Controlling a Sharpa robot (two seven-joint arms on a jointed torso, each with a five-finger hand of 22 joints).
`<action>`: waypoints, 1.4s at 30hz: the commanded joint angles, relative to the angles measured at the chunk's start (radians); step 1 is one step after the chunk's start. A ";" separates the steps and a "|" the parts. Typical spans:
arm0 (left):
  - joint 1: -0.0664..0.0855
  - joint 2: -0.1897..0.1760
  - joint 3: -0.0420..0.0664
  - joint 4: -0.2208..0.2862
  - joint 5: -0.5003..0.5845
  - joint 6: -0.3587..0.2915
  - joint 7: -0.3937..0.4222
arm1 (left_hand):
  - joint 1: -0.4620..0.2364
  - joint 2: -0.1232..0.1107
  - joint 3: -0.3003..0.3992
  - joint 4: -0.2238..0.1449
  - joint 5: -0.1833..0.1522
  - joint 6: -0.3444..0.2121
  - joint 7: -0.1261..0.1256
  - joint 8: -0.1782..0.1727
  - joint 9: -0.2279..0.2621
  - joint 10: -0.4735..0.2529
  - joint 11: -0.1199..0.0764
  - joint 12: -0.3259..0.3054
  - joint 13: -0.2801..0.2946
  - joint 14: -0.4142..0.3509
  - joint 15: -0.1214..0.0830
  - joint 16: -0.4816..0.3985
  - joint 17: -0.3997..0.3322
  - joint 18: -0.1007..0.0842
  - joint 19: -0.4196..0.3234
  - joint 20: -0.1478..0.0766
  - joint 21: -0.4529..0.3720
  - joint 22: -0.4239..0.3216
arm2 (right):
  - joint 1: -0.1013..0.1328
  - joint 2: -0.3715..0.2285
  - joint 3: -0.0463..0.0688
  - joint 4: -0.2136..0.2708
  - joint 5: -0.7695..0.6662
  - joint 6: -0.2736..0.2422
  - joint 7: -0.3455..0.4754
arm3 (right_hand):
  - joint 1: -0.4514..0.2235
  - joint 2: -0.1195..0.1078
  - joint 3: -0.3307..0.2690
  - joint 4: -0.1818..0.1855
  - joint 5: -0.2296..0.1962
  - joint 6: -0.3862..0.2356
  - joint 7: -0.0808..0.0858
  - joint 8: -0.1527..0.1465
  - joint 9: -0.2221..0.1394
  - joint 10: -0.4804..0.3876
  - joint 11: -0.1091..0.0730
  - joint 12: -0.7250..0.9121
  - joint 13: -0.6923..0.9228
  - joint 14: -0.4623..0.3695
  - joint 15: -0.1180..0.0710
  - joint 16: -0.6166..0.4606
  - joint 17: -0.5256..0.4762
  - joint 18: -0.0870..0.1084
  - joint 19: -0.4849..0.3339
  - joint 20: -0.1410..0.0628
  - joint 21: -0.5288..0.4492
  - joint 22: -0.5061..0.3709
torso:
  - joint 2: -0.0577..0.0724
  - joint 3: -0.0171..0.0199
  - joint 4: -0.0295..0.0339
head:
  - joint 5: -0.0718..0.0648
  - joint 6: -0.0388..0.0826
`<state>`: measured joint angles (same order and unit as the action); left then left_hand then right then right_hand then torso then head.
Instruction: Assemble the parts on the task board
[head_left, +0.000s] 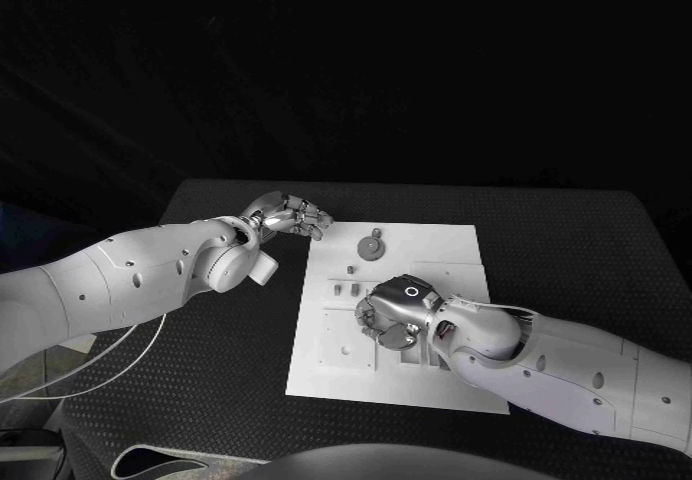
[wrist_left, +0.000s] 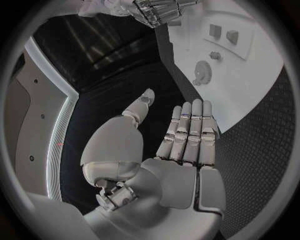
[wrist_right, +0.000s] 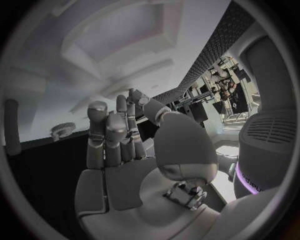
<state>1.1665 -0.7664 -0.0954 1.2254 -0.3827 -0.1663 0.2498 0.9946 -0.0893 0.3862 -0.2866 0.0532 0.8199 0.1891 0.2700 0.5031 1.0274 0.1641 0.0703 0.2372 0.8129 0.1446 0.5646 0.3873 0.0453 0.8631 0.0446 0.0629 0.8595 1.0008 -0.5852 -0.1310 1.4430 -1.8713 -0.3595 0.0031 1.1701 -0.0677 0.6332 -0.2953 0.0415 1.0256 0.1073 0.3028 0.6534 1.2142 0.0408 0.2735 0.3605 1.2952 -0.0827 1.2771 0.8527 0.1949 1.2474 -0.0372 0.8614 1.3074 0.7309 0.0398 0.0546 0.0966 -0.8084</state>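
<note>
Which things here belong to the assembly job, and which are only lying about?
Job:
- task board
- round gear part
- small parts
- left hand
- right hand

Lying about:
- white cable
- black table

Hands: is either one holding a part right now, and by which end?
Left hand holds nothing, fingers straight, beside the task board. Right hand rests over the board; any hold cannot be told.

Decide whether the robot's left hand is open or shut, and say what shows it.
Open. In the left wrist view the left hand holds nothing; its fingers stretch out straight, the thumb apart, beside the white board.
</note>
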 joint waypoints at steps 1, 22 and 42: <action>0.001 0.001 0.001 0.003 0.006 0.012 0.006 | 0.001 0.010 -0.005 0.000 -0.003 -0.003 -0.002 0.004 -0.002 -0.001 0.002 0.000 -0.001 0.002 0.005 -0.004 0.002 0.008 -0.002 0.007 0.005 -0.001 | -0.006 0.004 -0.008 -0.002 -0.002 0.057 0.009 | 0.009 0.003 0.001 0.003 0.007 0.007 0.002 0.002 -0.002 0.093 -0.025 -0.005 -0.001 -0.020 -0.013 0.001 0.001 0.067 -0.003 -0.006 0.001 0.017 | 0.000 0.0003 -0.0001 | 0.000 -0.002; 0.002 0.000 0.001 0.003 0.006 0.011 0.005 | 0.002 0.010 -0.006 0.000 -0.003 -0.003 -0.002 0.004 -0.002 -0.001 0.002 0.001 -0.002 0.002 0.006 -0.006 0.004 0.008 -0.002 0.007 0.005 -0.003 | -0.006 0.016 -0.018 -0.005 0.046 0.041 0.028 | 0.000 0.008 0.001 0.005 0.007 -0.009 0.008 -0.008 -0.002 0.077 -0.018 -0.021 0.000 -0.021 -0.006 -0.006 0.003 0.067 -0.008 -0.005 -0.005 0.015 | 0.000 0.0015 -0.0009 | 0.000 -0.004; 0.002 -0.001 0.001 0.003 0.006 0.018 0.000 | 0.002 0.009 -0.007 0.000 -0.003 -0.003 -0.002 0.004 -0.002 0.000 0.002 0.001 -0.003 0.002 0.006 -0.008 0.006 0.008 -0.003 0.007 0.005 -0.004 | -0.006 0.019 -0.019 -0.017 0.091 0.012 0.035 | -0.039 -0.066 -0.007 0.016 0.007 -0.136 0.063 -0.083 -0.034 -0.025 0.032 -0.102 -0.022 -0.029 0.043 -0.017 0.010 0.067 -0.015 -0.007 -0.023 0.011 | 0.000 0.0017 -0.0010 | -0.001 -0.004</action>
<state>1.1673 -0.7684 -0.0954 1.2256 -0.3826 -0.1642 0.2457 0.9946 -0.0893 0.3862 -0.2866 0.0532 0.8199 0.1891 0.2700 0.5024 1.0275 0.1642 0.0703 0.2352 0.8129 0.1446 0.5606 0.3926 0.0453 0.8632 0.0446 0.0629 0.8560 0.9994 -0.5675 -0.1464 1.4290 -1.7897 -0.3633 0.0334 1.1304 -0.1258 0.6279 -0.2840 0.0417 0.9166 0.1487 0.2246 0.6202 1.1882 0.0668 0.1762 0.3388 1.2738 -0.0532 1.2641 0.8617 0.1945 1.2343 -0.0392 0.8423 1.3081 0.7309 0.0412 0.0539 0.0957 -0.8123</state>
